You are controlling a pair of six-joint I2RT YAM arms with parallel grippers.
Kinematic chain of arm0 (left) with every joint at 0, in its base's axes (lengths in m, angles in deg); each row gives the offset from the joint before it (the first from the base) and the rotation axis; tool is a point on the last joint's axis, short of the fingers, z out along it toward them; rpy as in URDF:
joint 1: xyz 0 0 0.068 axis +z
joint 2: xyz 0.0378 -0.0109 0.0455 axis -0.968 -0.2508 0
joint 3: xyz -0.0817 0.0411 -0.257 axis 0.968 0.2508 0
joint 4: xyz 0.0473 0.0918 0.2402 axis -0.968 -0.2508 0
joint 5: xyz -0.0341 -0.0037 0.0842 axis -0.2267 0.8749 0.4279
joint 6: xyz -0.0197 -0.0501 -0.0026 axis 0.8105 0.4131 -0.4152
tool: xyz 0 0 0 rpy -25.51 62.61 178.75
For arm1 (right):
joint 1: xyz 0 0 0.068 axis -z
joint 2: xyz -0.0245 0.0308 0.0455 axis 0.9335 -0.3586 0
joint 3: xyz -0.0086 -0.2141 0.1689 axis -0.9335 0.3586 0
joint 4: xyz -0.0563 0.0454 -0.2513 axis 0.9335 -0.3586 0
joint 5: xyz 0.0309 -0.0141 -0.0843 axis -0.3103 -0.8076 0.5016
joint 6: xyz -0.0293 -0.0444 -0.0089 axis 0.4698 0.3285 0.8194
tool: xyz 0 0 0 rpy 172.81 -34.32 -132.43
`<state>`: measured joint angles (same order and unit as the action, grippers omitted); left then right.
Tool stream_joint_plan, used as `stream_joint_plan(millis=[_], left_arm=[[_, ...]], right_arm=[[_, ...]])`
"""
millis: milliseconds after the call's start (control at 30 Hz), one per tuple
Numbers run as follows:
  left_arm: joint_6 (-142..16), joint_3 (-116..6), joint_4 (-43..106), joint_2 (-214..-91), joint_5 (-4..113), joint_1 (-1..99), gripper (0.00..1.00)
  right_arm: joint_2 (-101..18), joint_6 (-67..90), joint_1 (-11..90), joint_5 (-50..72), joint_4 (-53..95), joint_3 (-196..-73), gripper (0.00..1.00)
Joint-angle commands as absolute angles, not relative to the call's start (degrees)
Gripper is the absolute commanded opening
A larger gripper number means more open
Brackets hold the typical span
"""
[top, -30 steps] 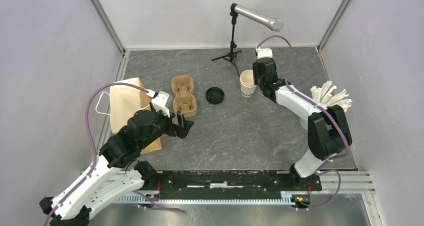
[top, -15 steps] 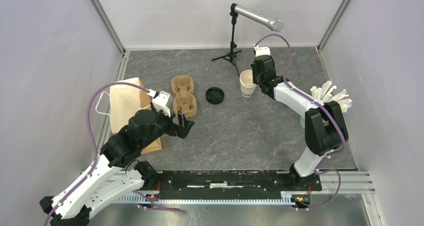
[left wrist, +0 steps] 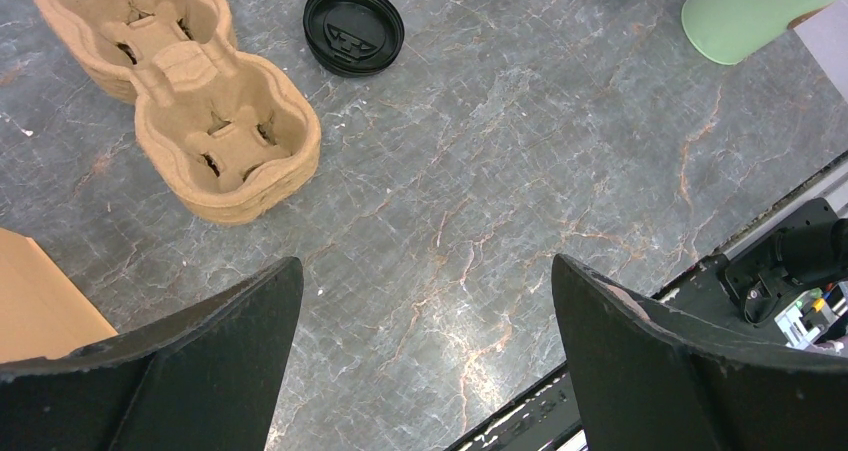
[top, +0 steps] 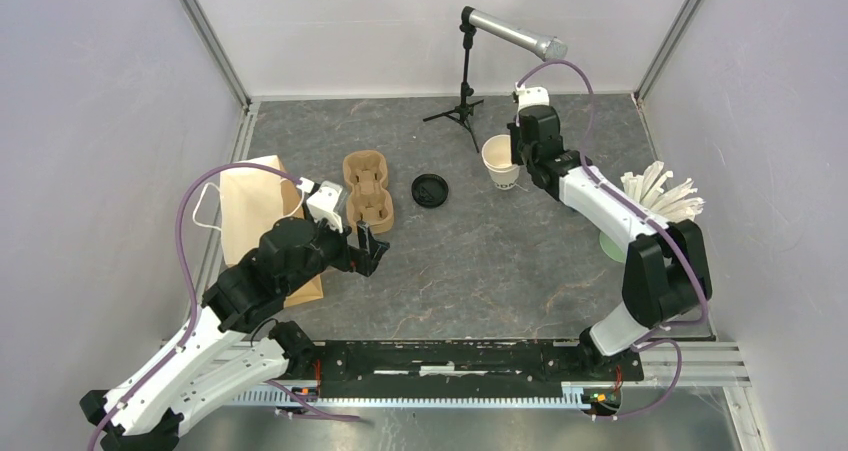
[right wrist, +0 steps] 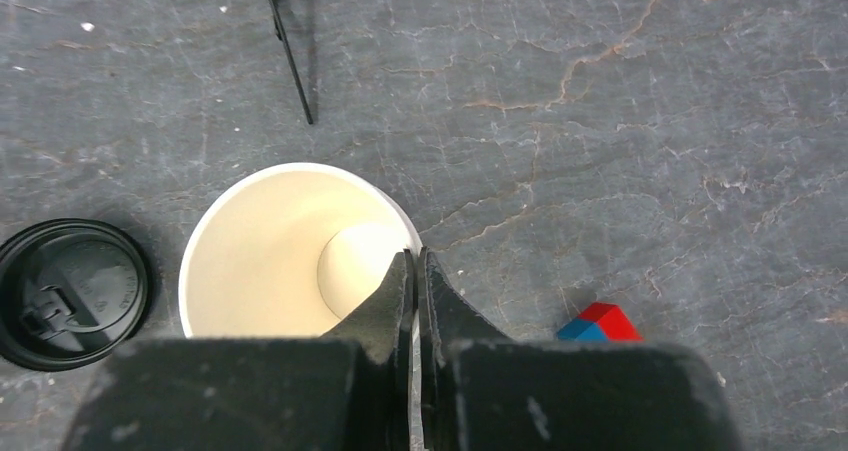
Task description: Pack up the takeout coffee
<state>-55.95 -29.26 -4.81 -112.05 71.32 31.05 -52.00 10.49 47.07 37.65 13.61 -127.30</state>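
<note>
Right of centre, the cup (top: 495,157) was pinched at its rim by the right gripper (top: 513,161); the left gripper (top: 365,247) was held wide open, empty.

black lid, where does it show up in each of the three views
Top external: black lid mid-table, between cup carrier and white cup.
Left wrist: near top, left of centre, right of the cup carrier.
Right wrist: bottom-left corner, left of the white cup.
Shared landmark: white cup, barely a sliver in left wrist.
</note>
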Motion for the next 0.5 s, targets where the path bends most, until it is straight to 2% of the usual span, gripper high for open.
stream_joint_plan(millis=[0, 167, 467], left_arm=[[-57.42, -29.24, -3.69, -112.11, 71.47, 31.19, 1.0], [-57.42, -29.15, -3.69, -112.06, 71.19, 31.18, 1.0], [-54.46, -31.74, -1.68, -115.61, 68.98, 31.18, 0.97]], right_arm=[[-47.7, 9.76, 47.7, 34.8, 13.88, -128.72, 0.0], [-44.53, 6.5, 48.79, 27.12, 13.54, -125.48, 0.0], [-34.26, 2.78, 48.77, 12.9, 15.86, -110.18, 0.0]])
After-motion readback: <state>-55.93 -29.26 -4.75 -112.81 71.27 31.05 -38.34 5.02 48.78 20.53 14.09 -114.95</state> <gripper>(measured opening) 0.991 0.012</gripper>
